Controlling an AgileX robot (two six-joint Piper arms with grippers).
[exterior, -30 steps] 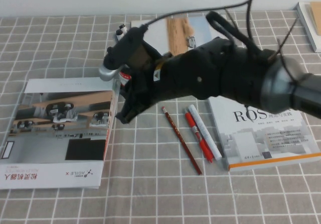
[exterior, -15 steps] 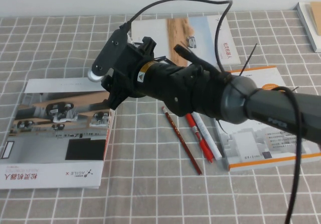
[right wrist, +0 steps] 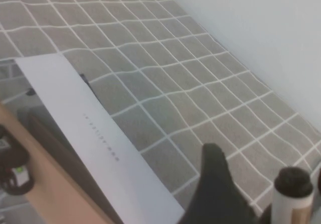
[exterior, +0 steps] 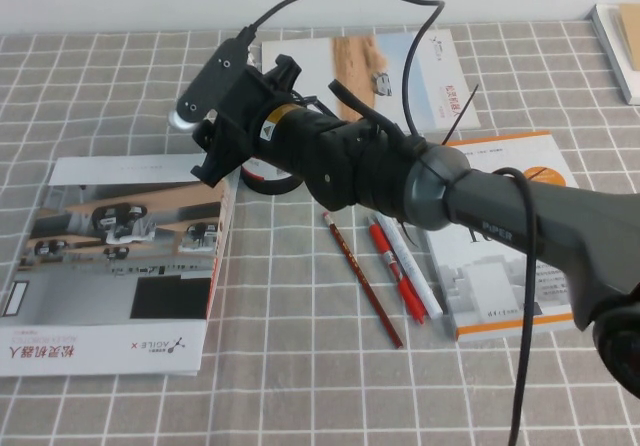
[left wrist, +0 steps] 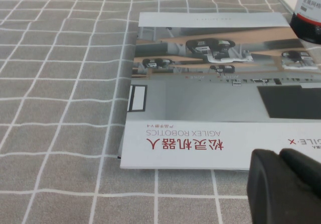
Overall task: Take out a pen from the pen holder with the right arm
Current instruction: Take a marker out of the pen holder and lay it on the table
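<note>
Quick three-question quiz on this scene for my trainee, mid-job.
1. How many writing tools lie left of the ROS book?
2. True or false: the left gripper, shut, hovers over the ROS book.
3. The open right gripper hangs: A over the writing tools; B by the pen holder at the AgileX brochure's far corner; C on the ROS book.
Key: 1 three; 2 false, in front of the AgileX brochure; 3 B.
</note>
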